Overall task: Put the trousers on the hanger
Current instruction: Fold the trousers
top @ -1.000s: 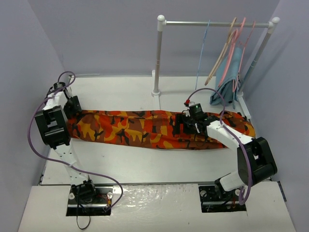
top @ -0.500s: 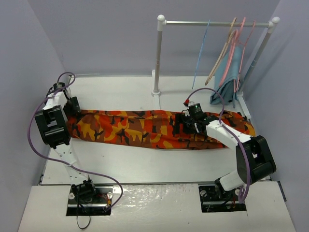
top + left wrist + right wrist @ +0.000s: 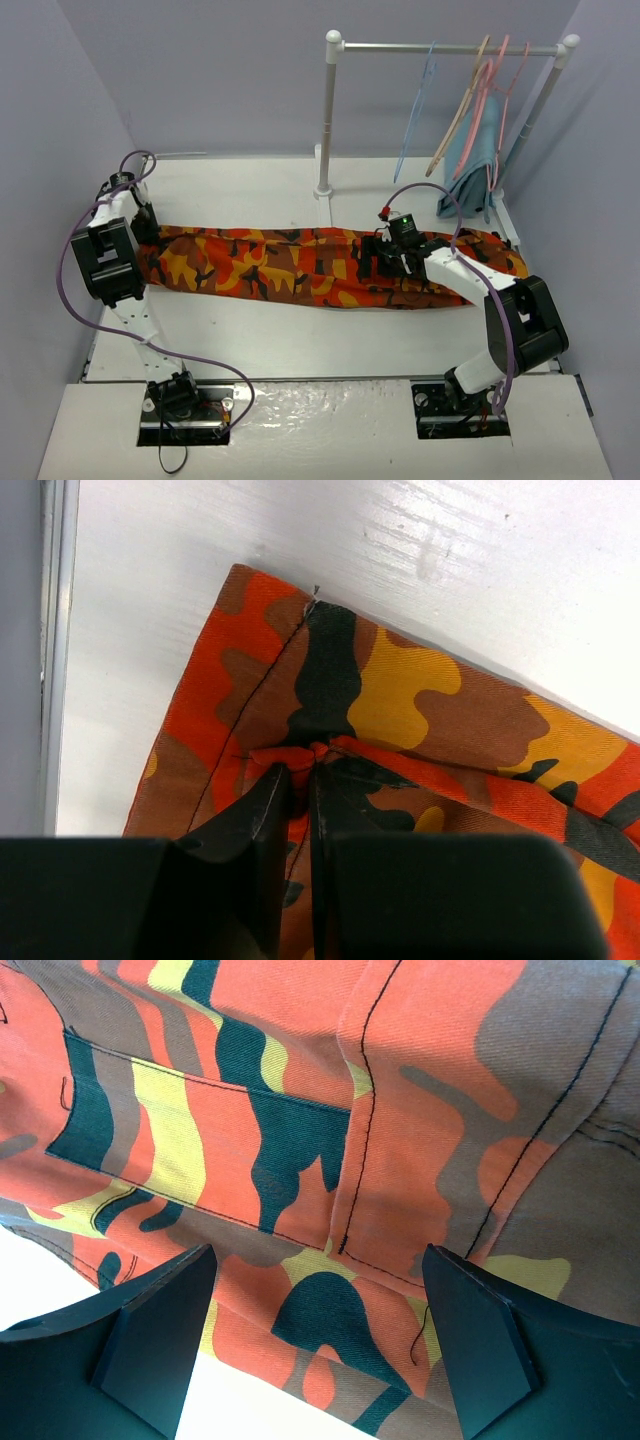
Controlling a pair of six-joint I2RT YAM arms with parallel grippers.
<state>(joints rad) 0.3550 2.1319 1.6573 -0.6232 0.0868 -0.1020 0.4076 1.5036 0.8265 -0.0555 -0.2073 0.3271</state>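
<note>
The camouflage trousers [image 3: 300,265] lie stretched flat across the table from left to right. At their left end, my left gripper [image 3: 145,222] is shut on a pinched fold of the hem; the left wrist view shows the trousers [image 3: 400,690] bunched between the tips of that gripper [image 3: 300,765]. My right gripper [image 3: 385,258] hovers open over the right part, and the trousers [image 3: 300,1110] lie flat beneath that gripper [image 3: 318,1255] with nothing between the fingers. The light-blue wire hanger [image 3: 413,115] hangs tilted on the rail at the back.
A white rail on posts [image 3: 328,110] stands at the back right. It carries a tan wooden hanger [image 3: 455,125], a pink hanger [image 3: 497,90] and a teal cloth [image 3: 470,160]. Purple walls close in on both sides. The table's left edge [image 3: 50,680] runs close to the hem.
My left gripper has closed on the trouser hem. The blue hanger has swung a little on the rail. The right arm has barely shifted.
</note>
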